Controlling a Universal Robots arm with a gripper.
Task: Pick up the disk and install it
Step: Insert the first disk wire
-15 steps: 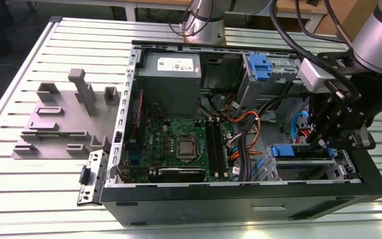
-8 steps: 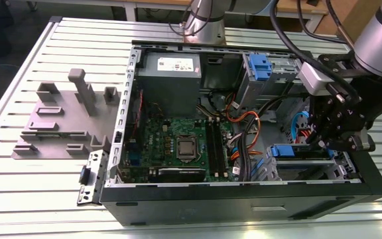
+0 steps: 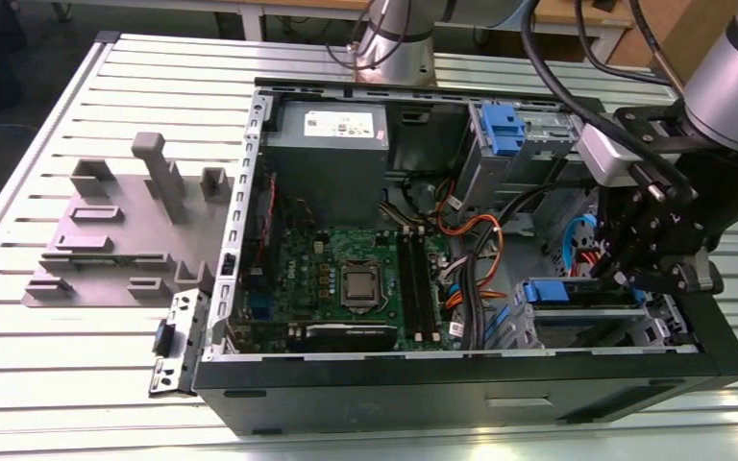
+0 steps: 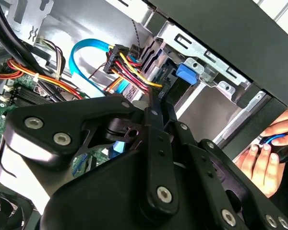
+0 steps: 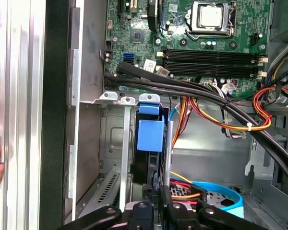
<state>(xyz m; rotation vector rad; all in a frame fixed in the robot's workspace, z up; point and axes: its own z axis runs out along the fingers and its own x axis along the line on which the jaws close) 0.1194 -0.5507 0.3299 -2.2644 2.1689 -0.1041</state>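
Note:
The disk (image 3: 556, 292) sits on edge in the drive cage at the front corner of the open computer case (image 3: 472, 370), on the exterior view's right; its blue rail end faces up. In both wrist views I see the blue tab (image 5: 150, 134) (image 4: 185, 74) between the cage's metal walls. My gripper (image 3: 638, 277) reaches down into the case right beside it. Its black fingers (image 4: 158, 103) lie close together with a small gap, their tips by the disk's end near the red and yellow cables. In the first wrist view the gripper (image 5: 161, 189) is just behind the disk's dark edge.
A motherboard (image 3: 343, 279), a grey power supply (image 3: 328, 134) and a tall blue clip (image 3: 503, 130) fill the case. Orange, yellow and blue cables (image 4: 89, 52) crowd the gripper. A grey fixture (image 3: 112, 235) stands on the slatted table. A person's hand (image 4: 269, 153) holds something outside the case wall.

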